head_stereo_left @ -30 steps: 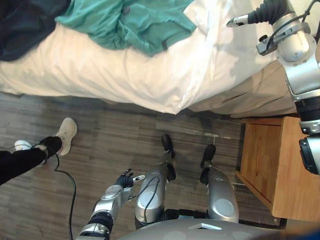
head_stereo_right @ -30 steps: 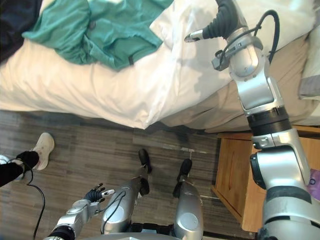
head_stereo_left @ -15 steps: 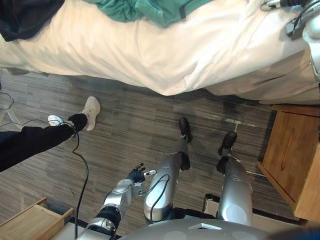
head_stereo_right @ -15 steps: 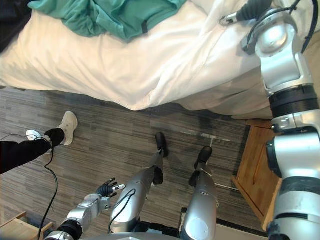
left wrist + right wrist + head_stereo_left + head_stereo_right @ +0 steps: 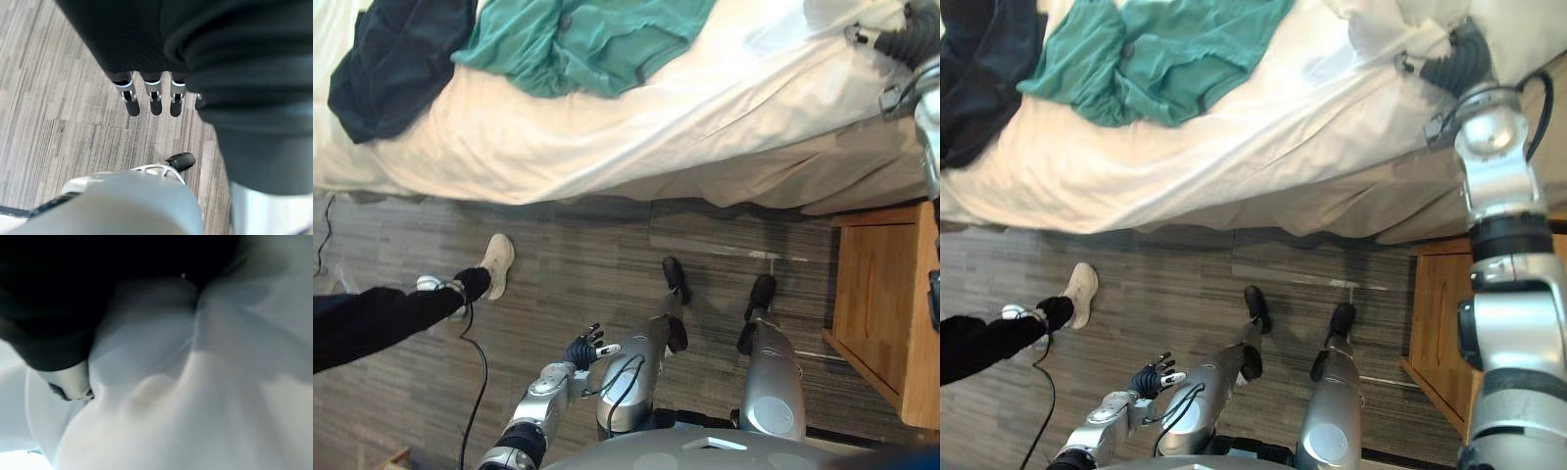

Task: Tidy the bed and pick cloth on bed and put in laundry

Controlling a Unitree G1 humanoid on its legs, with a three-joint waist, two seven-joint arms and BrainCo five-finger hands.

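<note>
A crumpled teal cloth lies on the bed's rumpled white duvet, with a black garment just beside it. The right hand is sunk in a duvet fold above the light wooden nightstand — whether it grips, I cannot tell. The left hand hangs low, loosely spread and holding nothing — near a person's black-trousered leg.

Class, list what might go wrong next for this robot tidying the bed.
Its right hand sits among the folds of the white duvet; a hard tug may slide the teal garment and dark garment floorward. A person's leg stands near the left hand; a sideways step may hit it.
</note>
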